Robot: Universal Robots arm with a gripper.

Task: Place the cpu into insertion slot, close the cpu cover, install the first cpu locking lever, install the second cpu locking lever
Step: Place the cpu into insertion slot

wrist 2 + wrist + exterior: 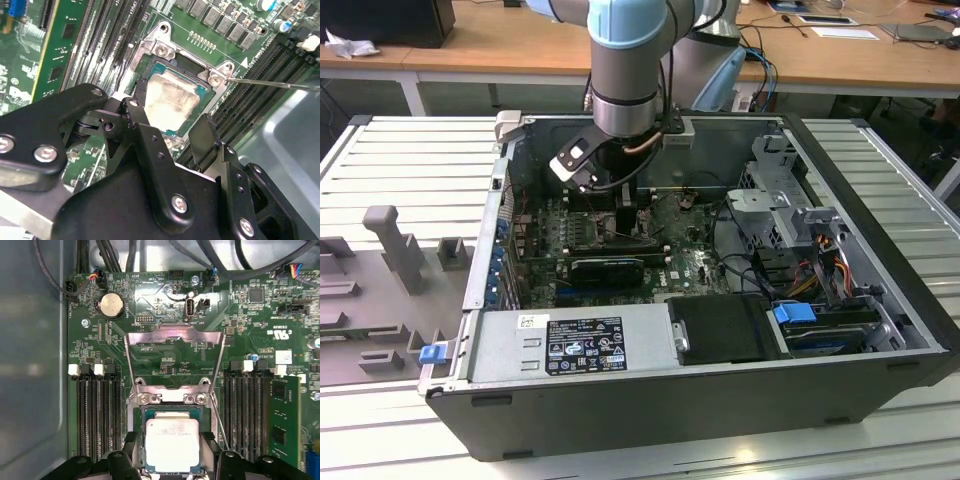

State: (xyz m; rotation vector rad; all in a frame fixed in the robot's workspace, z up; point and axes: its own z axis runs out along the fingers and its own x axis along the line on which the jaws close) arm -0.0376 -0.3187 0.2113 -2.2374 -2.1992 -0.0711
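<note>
The cpu (171, 442), a pale silver square, lies in the insertion slot (143, 424) on the green motherboard. My gripper (172, 466) hangs right over it, with one black finger (136, 116) beside each of two opposite edges of the cpu (172, 97), open around it. The cpu cover (175, 332), a grey metal frame with a big window, stands swung open beyond the slot. A thin wire locking lever (272, 83) sticks out beside the slot (146, 67), raised. In the exterior view the arm's wrist (620, 110) reaches down into the open computer case (650, 400).
Rows of black memory slots (97, 415) flank the socket on both sides. A coin battery (112, 305) and cables (115, 255) sit beyond the cover. A black expansion card (608, 268), power supply (575, 343) and drive cage (775, 200) crowd the case.
</note>
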